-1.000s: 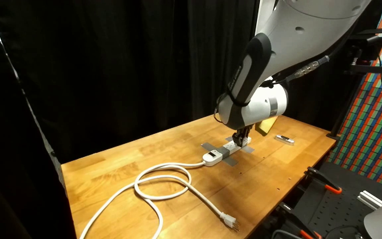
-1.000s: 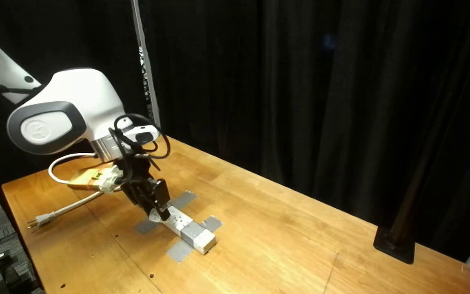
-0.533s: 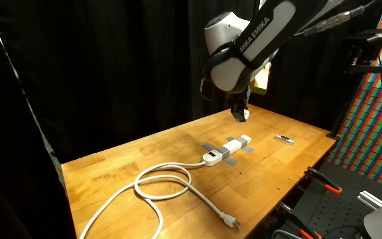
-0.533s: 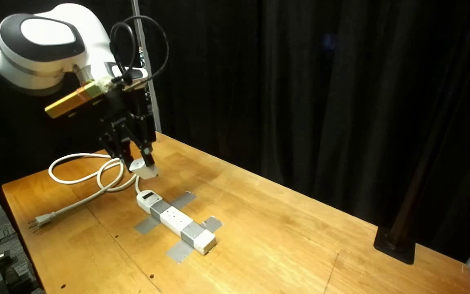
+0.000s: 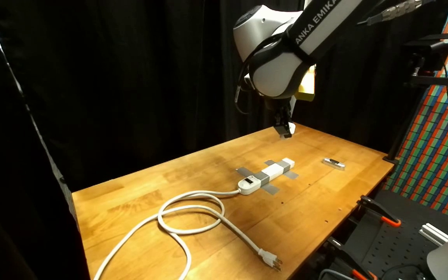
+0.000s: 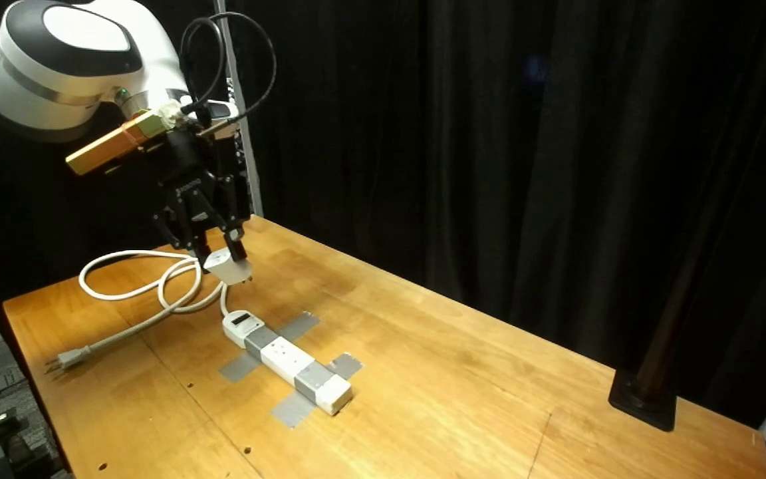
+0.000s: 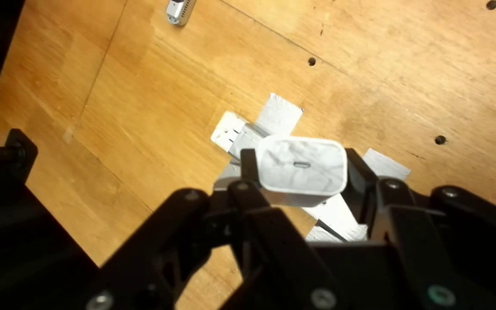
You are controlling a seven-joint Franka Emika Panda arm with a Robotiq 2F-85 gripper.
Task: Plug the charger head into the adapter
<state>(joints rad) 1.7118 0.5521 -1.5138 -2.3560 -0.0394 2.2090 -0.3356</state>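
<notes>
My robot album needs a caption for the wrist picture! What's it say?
White charger head held in the pincer, taped-down power strip below.

charger head (image 7: 302, 176): white block, slotted end up, pinched aloft in hand (image 6: 222, 258) | adapter (image 6: 288, 360): white strip, taped to counter (image 6: 489, 426), cable (image 5: 191, 232) looped
</notes>
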